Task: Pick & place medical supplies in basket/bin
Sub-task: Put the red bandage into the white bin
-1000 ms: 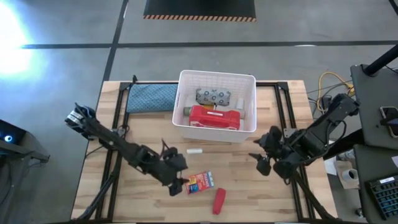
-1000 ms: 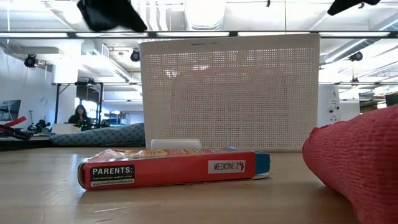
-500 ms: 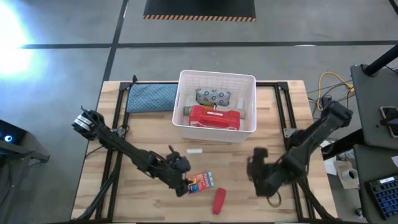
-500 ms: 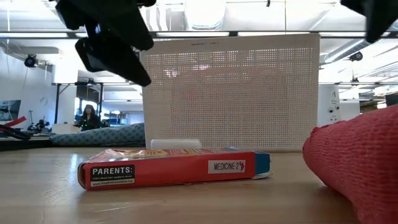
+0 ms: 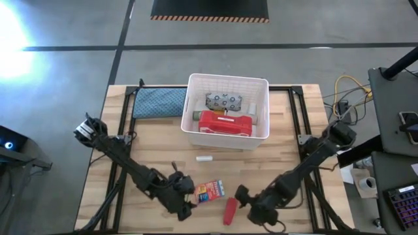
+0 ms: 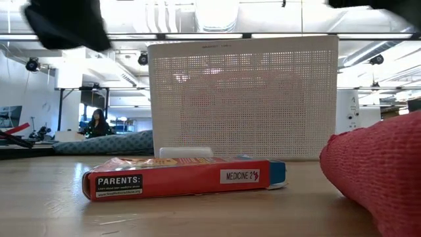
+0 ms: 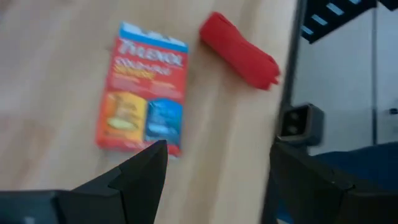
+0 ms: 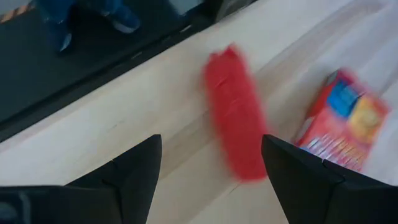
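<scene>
An orange-red box [image 5: 210,190] lies flat on the table near its front edge, with a red tube [image 5: 230,210] lying just to its right. My left gripper [image 5: 187,198] hovers open beside the box's left end; in its wrist view the box [image 7: 144,102] and the tube [image 7: 239,51] lie ahead of the fingers. My right gripper [image 5: 241,196] hovers open just right of the tube [image 8: 235,121], touching nothing. The white bin [image 5: 261,88] stands at the far middle, holding a red case [image 5: 225,124] and a grey-white soft pack [image 5: 224,101].
A small white item [image 5: 205,158] lies on the table between the bin and the box. A blue-grey folded cloth [image 5: 159,102] lies left of the bin. Bare wood lies left and right of the bin. A person sits far off in the room [image 6: 97,122].
My right gripper has swung down and toward the table's near edge and left, rolling its wrist, from right of the bin to beside the red tube. My left gripper has sunk a little toward the near edge beside the box. Neither has changed its opening.
</scene>
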